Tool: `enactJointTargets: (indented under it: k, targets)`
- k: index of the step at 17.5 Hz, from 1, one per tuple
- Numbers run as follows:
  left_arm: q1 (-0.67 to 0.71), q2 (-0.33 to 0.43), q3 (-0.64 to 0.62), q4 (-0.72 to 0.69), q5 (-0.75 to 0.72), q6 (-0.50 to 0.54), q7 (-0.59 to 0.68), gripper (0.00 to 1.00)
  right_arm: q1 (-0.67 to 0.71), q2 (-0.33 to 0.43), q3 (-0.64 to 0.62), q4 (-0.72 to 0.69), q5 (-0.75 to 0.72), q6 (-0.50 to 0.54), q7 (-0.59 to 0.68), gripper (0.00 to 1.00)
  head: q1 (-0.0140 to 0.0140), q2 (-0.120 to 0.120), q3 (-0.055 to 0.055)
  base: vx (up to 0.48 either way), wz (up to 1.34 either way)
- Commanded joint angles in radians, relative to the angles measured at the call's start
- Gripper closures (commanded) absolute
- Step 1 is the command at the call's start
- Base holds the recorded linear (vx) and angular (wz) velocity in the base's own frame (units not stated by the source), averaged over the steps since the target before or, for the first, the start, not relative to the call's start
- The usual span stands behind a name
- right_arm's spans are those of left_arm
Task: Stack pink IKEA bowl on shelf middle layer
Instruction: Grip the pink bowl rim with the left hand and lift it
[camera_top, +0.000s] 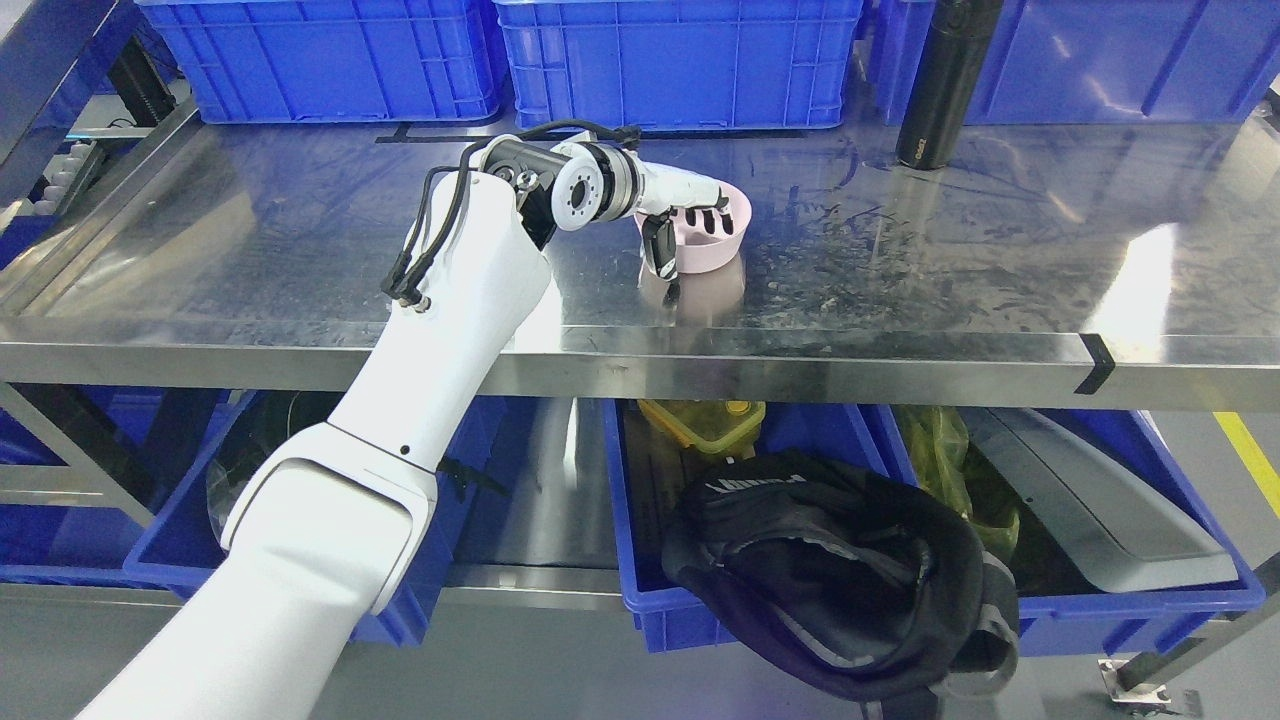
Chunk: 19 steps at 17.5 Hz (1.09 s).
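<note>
The left arm (440, 330) comes in from the lower left corner and reaches up over the front edge of the steel shelf (1000, 260). At its end the left hand (685, 215) is still partly open around the rim of the pink bowl (712, 250): the fingers (705, 222) hang over the near rim into the inside, and the thumb (660, 250) hangs open outside the wall at the left. The bowl stands upright on the shelf, a little left of the middle, and its reflection shows on the metal under it. Behind it, at the back of the shelf, blue crates (680, 60) stand in a row. To the right of the bowl, well apart from it, a black bottle (940, 80) stands near the back. Under the shelf, a blue bin (1140, 610) on the lower level holds a black cap (840, 590) and a yellow container (705, 420).
</note>
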Motion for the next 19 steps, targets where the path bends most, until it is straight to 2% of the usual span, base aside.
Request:
enactJointTargets:
  k: [1, 4, 7, 11, 17, 19]
  targets:
    - [-0.001, 0.013, 0.013, 0.058, 0.001, -0.003, -0.004, 0.62, 0.023, -0.017, 0.000, -0.017, 0.000, 0.000, -0.001, 0.00, 0.0000, 0.000, 0.000, 0.000, 0.00]
    - [0.000, 0.013, 0.072, 0.055, 0.002, -0.087, -0.010, 0.88, 0.023, -0.017, 0.000, -0.017, 0.000, 0.000, -0.001, 0.00, 0.0000, 0.000, 0.000, 0.000, 0.00]
    - [0.000, 0.013, 0.130, 0.052, 0.002, -0.153, -0.007, 0.98, 0.023, -0.017, 0.000, -0.017, 0.000, 0.000, -0.001, 0.00, 0.0000, 0.000, 0.000, 0.000, 0.00]
    - [0.011, 0.013, 0.184, 0.016, 0.002, -0.184, -0.004, 0.99, 0.023, -0.017, 0.000, -0.017, 0.000, 0.000, -0.001, 0.00, 0.0000, 0.000, 0.000, 0.000, 0.00]
    - [0.097, 0.013, 0.309, -0.217, 0.007, -0.290, -0.016, 0.99, 0.023, -0.017, 0.000, -0.017, 0.000, 0.000, -0.001, 0.00, 0.0000, 0.000, 0.000, 0.003, 0.00]
    - [0.134, 0.013, 0.340, -0.293, 0.005, -0.293, -0.027, 0.99, 0.023, -0.017, 0.000, -0.017, 0.000, 0.000, -0.001, 0.00, 0.0000, 0.000, 0.000, 0.000, 0.00]
